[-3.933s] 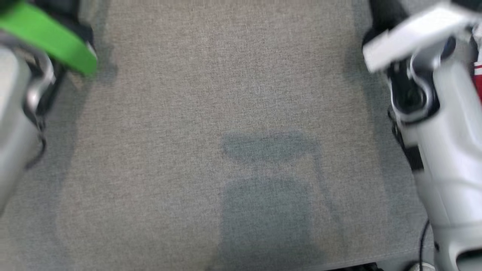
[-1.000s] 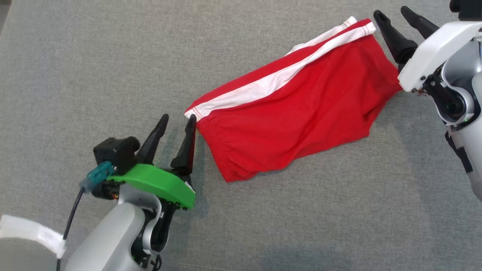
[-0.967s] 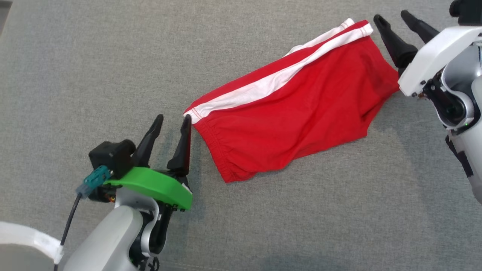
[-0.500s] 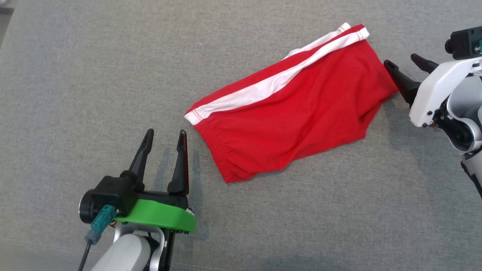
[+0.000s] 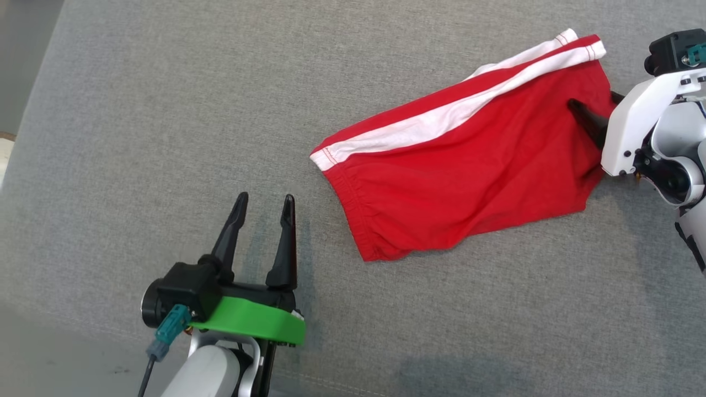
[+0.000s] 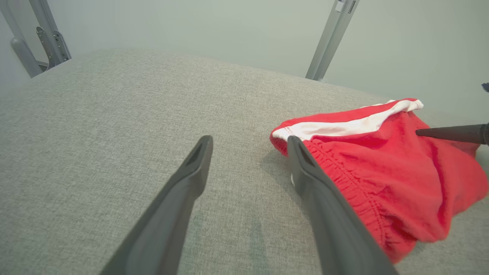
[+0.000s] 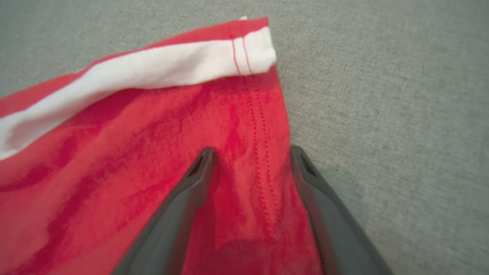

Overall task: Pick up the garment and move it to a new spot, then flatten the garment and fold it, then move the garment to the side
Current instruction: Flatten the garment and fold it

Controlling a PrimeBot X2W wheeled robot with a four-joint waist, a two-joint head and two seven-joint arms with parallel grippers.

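Half a second on, the right gripper (image 5: pixel 600 109) stands over the right end of the red shorts (image 5: pixel 469 165) instead of beside it, fingers spread (nothing pinched). The shorts run down-left across the grey cushion (image 5: pixel 165 138) toward the left gripper (image 5: pixel 265 199), also spread, near but clear of them.

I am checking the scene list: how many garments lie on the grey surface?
1: red shorts with a white side stripe, lying right of centre on the grey surface. Anything under them would be hidden.
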